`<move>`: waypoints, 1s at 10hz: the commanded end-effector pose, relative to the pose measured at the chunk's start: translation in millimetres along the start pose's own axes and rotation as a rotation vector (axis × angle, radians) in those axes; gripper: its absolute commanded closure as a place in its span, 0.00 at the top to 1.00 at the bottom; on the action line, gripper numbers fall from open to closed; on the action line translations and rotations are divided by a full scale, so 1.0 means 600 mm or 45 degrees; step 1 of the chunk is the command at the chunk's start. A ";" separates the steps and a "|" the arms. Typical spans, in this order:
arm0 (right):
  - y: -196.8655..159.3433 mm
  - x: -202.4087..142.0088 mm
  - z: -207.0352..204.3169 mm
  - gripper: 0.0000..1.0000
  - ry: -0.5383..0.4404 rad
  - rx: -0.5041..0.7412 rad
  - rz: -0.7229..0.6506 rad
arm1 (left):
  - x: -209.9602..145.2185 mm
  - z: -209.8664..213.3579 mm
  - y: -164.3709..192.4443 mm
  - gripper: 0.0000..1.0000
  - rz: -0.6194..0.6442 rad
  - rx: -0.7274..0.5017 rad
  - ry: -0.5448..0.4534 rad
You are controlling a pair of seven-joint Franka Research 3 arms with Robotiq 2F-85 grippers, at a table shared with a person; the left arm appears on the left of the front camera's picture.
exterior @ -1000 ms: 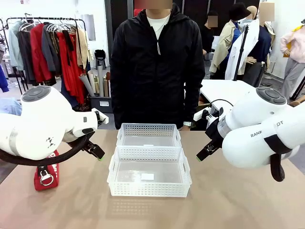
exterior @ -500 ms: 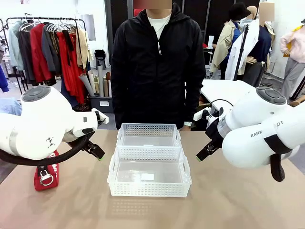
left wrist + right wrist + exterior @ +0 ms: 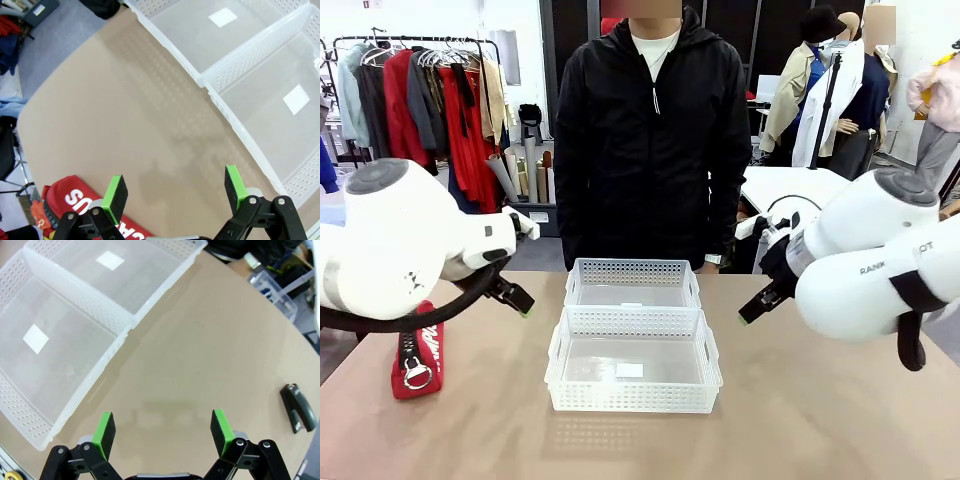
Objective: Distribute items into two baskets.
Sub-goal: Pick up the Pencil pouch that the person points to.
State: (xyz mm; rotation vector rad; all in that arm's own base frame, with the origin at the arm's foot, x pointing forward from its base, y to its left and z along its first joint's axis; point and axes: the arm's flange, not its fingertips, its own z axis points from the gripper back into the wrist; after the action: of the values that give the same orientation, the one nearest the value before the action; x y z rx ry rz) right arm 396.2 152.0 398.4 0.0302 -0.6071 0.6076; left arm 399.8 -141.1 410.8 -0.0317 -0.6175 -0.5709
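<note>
Around baskets (image 3: 633, 318): left pincer (image 3: 175, 185), right pincer (image 3: 163, 426) both released; pouch (image 3: 433, 350), stapler (image 3: 298, 407) outside.

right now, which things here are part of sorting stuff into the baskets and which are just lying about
Part of the job:
- red pouch
- stapler
- near basket
- far basket

Just lying about:
- clothes rack in the background
- white table behind the person

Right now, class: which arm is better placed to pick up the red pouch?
Left: the left gripper, open, hovers near the red pouch; the right gripper hangs across the baskets from it.
</note>
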 end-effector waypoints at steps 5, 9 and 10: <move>-0.138 -0.019 0.146 1.00 -0.063 0.184 -0.180 | -0.019 0.176 0.102 1.00 0.059 -0.122 -0.080; -0.227 -0.058 0.237 1.00 -0.176 0.219 -0.267 | -0.046 0.257 0.182 1.00 0.013 -0.240 -0.165; -0.245 -0.074 0.253 1.00 -0.221 0.264 -0.279 | -0.056 0.266 0.198 1.00 -0.004 -0.274 -0.202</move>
State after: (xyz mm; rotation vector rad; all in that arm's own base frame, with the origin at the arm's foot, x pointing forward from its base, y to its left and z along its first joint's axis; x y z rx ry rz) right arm 369.8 -8.7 520.8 0.2809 -0.6791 0.4272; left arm 349.8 -1.8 539.1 -0.2314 -0.7051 -0.5943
